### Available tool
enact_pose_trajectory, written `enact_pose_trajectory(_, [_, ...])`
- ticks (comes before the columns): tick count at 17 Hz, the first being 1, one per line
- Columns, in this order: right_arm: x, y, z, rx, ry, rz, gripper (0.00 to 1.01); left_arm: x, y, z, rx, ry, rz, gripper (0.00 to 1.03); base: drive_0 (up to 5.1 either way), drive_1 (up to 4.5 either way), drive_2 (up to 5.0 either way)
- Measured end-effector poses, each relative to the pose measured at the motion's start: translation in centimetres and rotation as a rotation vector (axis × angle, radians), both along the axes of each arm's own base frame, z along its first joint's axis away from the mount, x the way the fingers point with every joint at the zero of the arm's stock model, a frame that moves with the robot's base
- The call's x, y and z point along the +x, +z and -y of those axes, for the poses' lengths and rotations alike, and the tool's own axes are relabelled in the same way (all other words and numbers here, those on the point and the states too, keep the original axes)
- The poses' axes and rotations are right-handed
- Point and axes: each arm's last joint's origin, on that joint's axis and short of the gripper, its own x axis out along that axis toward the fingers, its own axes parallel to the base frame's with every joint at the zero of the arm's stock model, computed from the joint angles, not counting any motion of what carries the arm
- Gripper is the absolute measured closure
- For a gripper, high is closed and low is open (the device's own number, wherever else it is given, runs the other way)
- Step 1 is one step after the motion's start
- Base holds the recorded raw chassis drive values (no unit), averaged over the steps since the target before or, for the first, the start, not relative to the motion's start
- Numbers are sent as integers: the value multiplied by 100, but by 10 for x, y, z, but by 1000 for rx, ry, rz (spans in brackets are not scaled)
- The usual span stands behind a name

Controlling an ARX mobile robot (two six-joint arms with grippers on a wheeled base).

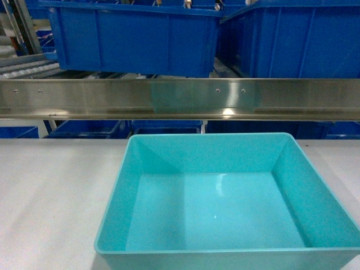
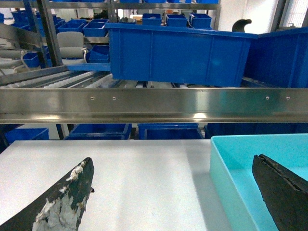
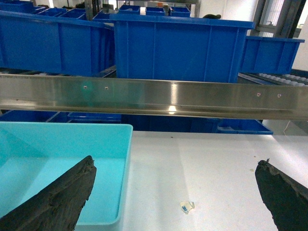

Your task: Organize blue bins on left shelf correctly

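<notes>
Bin (image 1: pixel 225 247), turquoise, unmarked; steel shelf bar (image 1: pixel 180 98) likewise blank.

We saw the turquoise bin (image 1: pixel 225 202) cut off by the head view's lower edge. The steel front bar (image 1: pixel 180 98) hid the dark blue crates' (image 1: pixel 135 39) bases. A small scrap (image 3: pixel 186 206) on the tabletop (image 3: pixel 216 168), perhaps paper, stayed unidentifiable.

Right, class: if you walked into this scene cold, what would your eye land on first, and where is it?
The empty turquoise tub grabs attention first, sitting on the white tabletop right in front of the camera. Behind it a shiny steel rail spans the whole width, with big royal-blue crates standing on the rack above. In the wrist views, each open pincer hovers higher than the tub without touching it.
</notes>
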Motion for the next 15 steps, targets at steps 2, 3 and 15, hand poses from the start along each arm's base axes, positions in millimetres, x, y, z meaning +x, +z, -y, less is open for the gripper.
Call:
enact_pose_trajectory(2, [0, 0, 0, 0, 0, 0, 3, 0, 0, 0, 0, 0, 0, 5, 0, 0, 0])
enact_pose_trajectory(3, [0, 0, 0, 0, 0, 0, 3, 0, 0, 0, 0, 0, 0, 5, 0, 0, 0])
enact_pose_trajectory(15, [0, 0, 0, 0, 0, 0, 3, 0, 0, 0, 0, 0, 0, 5, 0, 0, 0])
